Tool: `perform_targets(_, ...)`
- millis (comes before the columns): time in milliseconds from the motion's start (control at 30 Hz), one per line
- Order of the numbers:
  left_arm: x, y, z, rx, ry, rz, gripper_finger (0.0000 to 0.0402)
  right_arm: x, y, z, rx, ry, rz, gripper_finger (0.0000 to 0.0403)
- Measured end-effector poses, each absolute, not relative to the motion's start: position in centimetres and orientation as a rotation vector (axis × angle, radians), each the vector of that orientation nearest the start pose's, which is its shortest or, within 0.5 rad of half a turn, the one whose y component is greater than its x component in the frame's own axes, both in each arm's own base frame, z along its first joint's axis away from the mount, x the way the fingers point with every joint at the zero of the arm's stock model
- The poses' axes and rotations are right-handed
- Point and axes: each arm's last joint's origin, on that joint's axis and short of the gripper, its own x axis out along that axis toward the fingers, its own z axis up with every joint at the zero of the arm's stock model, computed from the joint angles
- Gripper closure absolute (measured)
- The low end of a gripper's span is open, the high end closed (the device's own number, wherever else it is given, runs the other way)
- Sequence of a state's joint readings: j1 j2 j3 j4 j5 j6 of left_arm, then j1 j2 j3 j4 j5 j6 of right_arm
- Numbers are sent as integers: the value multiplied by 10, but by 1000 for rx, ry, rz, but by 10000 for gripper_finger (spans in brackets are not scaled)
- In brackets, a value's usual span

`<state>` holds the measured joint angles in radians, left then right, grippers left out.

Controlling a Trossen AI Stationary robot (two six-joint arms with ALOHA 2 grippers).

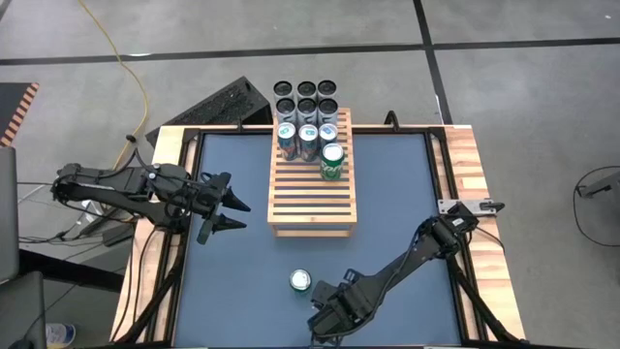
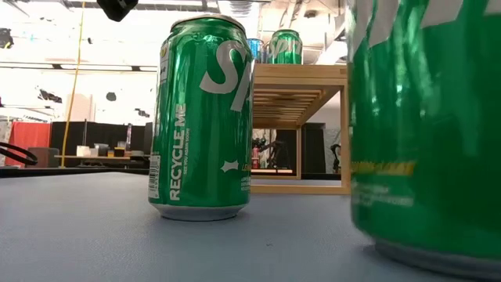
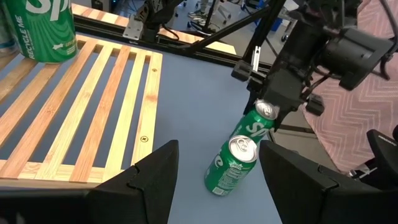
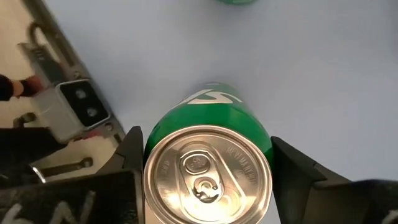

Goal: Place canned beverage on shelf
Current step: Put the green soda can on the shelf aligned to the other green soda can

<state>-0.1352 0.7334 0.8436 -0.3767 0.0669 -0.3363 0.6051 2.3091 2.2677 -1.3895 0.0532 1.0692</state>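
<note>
high view
shelf: slatted wooden shelf [image 1: 312, 199] on the far middle of the blue table [image 1: 397, 213], long side running away from the front edge
on shelf: green shelf can [image 1: 331, 162] upright near the far end; a row of three blue-silver cans [image 1: 308, 137] just behind it
also on shelf: six dark-topped cans [image 1: 306, 97] in two rows at the shelf's far end
free can: green free can [image 1: 300, 280] upright on the table, near the front edge, well apart from the shelf
left gripper: left gripper [image 1: 242, 215] over the table's left side, beside the shelf, fingers spread, holding nothing
right gripper: right gripper [image 1: 327, 315] low at the front edge, just right of the free can

low view
free can: stands upright on the table, left of centre
held can: green held can [image 2: 427, 133] very close at the right, base just off the table
shelf: farther back between them, shelf can on top

left wrist view
cans: free can on the table and held can just beside it, off the shelf's front end
right gripper: on top of the held can

right wrist view
grip: both fingers [image 4: 127, 162] against opposite sides of the held can, closed on it
can top: silver lid facing up, tab intact
</note>
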Motion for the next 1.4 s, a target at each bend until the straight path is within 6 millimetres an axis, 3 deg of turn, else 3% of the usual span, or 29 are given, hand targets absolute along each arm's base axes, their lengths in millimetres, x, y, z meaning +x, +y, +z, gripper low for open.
perform_targets(467,152,-23,341,-330,306,-152,190,369,220,316,411,1359,-263,209)
perform_targets(933,152,-23,339,-349,323,-145,190,355,133,386,362,1167,-317,209)
perform_targets(1233,151,-22,338,-367,335,-138,190,360,77,400,289,1097,-390,209)
perform_targets(1400,151,-22,338,-374,337,-137,190,364,59,401,253,1100,-380,209)
